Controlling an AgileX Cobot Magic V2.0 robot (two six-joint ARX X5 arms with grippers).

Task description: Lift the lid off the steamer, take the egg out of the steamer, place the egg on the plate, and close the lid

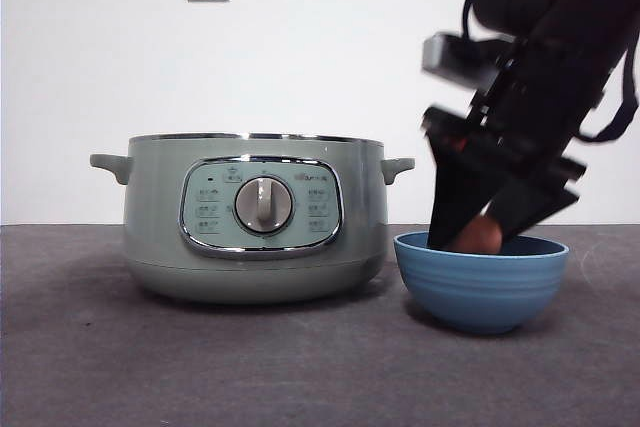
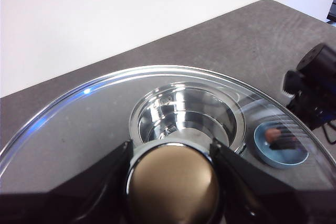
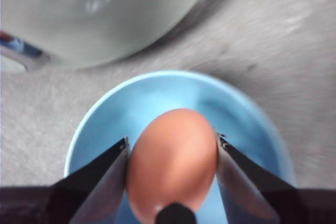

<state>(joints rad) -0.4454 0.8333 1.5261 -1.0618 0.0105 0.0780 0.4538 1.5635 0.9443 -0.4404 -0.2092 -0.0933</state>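
Egg (image 3: pixel 172 163) clamped in right gripper (image 3: pixel 172 153) over plate (image 1: pixel 481 292) — left gripper (image 2: pixel 170 156) grips lid (image 2: pixel 79 129) knob.

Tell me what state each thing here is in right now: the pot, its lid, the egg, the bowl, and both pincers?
steamer: open, no lid on it, standing upright on the table.
lid: lifted off, held by its knob.
egg: whole, gripped, low inside the bowl's rim.
plate: upright beside the steamer, with the egg being lowered into it.
left pincer: shut on the lid's knob.
right pincer: shut on the egg, over the plate.
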